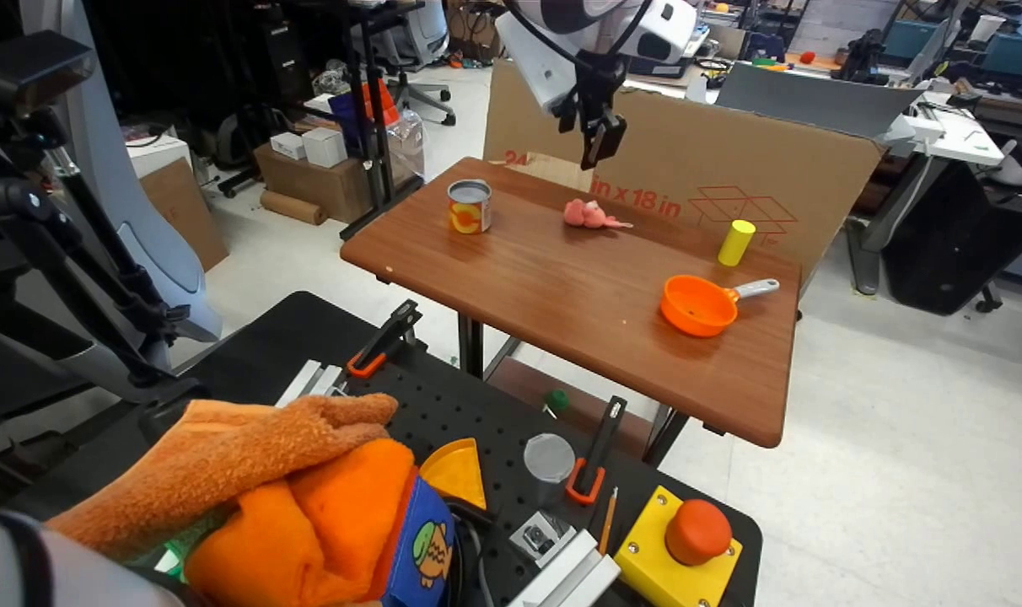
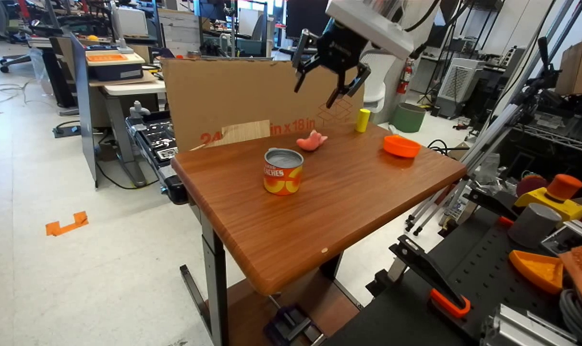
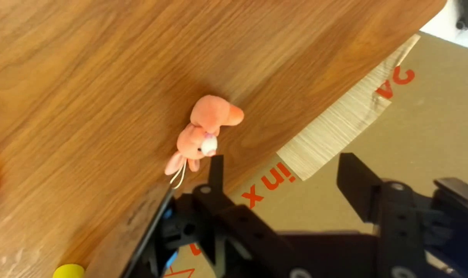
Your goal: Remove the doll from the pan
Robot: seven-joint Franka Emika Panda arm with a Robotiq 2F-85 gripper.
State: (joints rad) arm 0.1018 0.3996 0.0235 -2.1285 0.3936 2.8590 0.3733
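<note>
Removal looks done, doll at pan's ten o'clock in an exterior view; spread, empty end effector can retreat.

All three views overlook the table.

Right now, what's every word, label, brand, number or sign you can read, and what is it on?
"24": red, on the cardboard panel.
"in x 18 in": red, on the same panel, past a pale strip.
"EACHES": on the can, in an exterior view; nothing before the first E is legible.
Smaller lettering above it: too blurred.
Faint lettering on the gripper: too small to read.
White background label: too small to read.
</note>
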